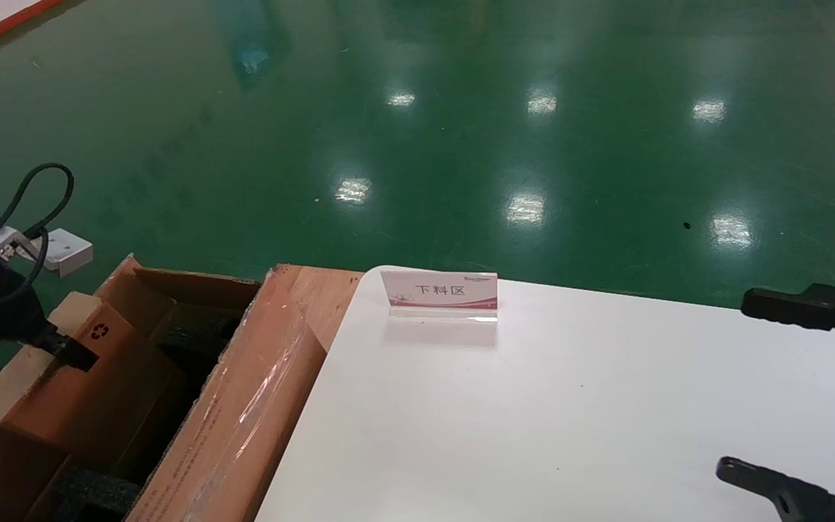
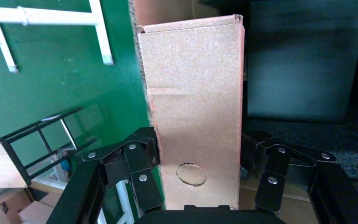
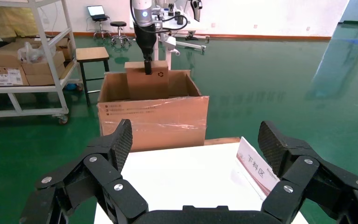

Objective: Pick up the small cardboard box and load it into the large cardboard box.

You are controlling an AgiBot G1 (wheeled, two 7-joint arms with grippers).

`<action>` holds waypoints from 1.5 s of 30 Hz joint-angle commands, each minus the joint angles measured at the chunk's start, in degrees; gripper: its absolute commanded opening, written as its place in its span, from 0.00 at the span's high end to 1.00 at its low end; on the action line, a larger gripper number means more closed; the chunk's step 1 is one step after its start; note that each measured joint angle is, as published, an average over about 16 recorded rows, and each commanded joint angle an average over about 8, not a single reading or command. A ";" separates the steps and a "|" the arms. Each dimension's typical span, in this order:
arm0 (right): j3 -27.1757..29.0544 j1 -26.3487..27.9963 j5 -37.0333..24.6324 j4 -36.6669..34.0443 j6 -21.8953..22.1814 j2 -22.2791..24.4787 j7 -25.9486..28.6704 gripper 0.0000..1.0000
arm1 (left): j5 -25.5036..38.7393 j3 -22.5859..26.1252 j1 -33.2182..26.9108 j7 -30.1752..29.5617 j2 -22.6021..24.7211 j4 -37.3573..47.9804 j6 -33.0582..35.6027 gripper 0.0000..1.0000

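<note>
The left pincer (image 1: 69,351) is clamped on the small box (image 1: 62,362), standing upright partway inside the large box (image 1: 258,406) — best lowered straight, clear of flaps; the right pincer (image 3: 193,154) sits open over the tabletop (image 1: 533,406).

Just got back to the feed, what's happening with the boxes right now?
The left gripper is shut on the small cardboard box, pinching its narrow top edge, and holds it upright partly down inside the large cardboard box that stands beside the white table. It has not been let go. The right gripper is open and idle over the table's right side, holding nothing. A small sign stands at the table's far edge.
</note>
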 commanded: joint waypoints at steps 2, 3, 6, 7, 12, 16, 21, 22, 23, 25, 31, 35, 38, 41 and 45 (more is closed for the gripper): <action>-0.01 0.00 0.01 0.00 0.00 0.00 0.00 0.00 | -0.39 0.01 1.33 0.36 0.15 0.94 -0.62 1.00; -0.01 0.00 0.01 0.00 0.01 0.01 -0.01 0.00 | -0.54 0.02 1.71 0.49 0.17 1.21 -0.71 1.00; -0.02 0.00 0.02 0.00 0.01 0.01 -0.01 0.00 | -1.05 0.04 2.75 0.86 0.24 2.00 -0.80 1.00; -0.03 0.01 0.02 0.00 0.01 0.01 -0.01 0.00 | -1.26 0.04 3.08 0.99 0.26 2.28 -0.77 1.00; -0.05 0.00 0.03 -0.01 0.02 0.02 -0.02 0.00 | -2.16 -0.02 4.31 1.43 0.42 3.40 -0.61 0.57; -0.07 0.00 0.03 -0.01 0.03 0.02 -0.02 0.00 | -2.60 -0.11 4.79 1.57 0.55 3.91 -0.58 0.10; -0.07 -0.01 0.04 -0.01 0.04 0.02 -0.03 0.00 | -2.70 -0.12 4.78 1.57 0.56 3.93 -0.45 0.00; -0.07 -0.01 0.04 -0.01 0.04 0.02 -0.03 0.00 | -2.68 -0.11 4.74 1.56 0.55 3.89 -0.43 0.00; -0.07 -0.01 0.04 -0.01 0.04 0.02 -0.03 0.00 | -2.65 -0.10 4.70 1.56 0.54 3.85 -0.41 0.00; -0.07 -0.01 0.04 -0.01 0.04 0.02 -0.02 0.00 | -2.57 -0.08 4.63 1.54 0.51 3.77 -0.39 0.00; -0.07 -0.01 0.04 -0.01 0.04 0.02 -0.02 0.00 | -2.32 -0.02 4.47 1.52 0.46 3.60 -0.36 0.00; -0.06 -0.01 0.04 -0.01 0.04 0.02 -0.02 0.00 | -2.22 -0.01 4.39 1.51 0.44 3.52 -0.36 0.00; -0.05 0.00 0.04 -0.01 0.04 0.02 -0.02 0.00 | -2.17 -0.01 4.35 1.50 0.43 3.47 -0.36 0.00; -0.04 0.00 0.04 -0.01 0.04 0.02 -0.02 0.00 | -2.13 -0.01 4.32 1.50 0.42 3.44 -0.37 0.00; -0.04 0.00 0.04 -0.01 0.04 0.02 -0.02 0.00 | -2.12 -0.01 4.29 1.49 0.41 3.41 -0.37 0.00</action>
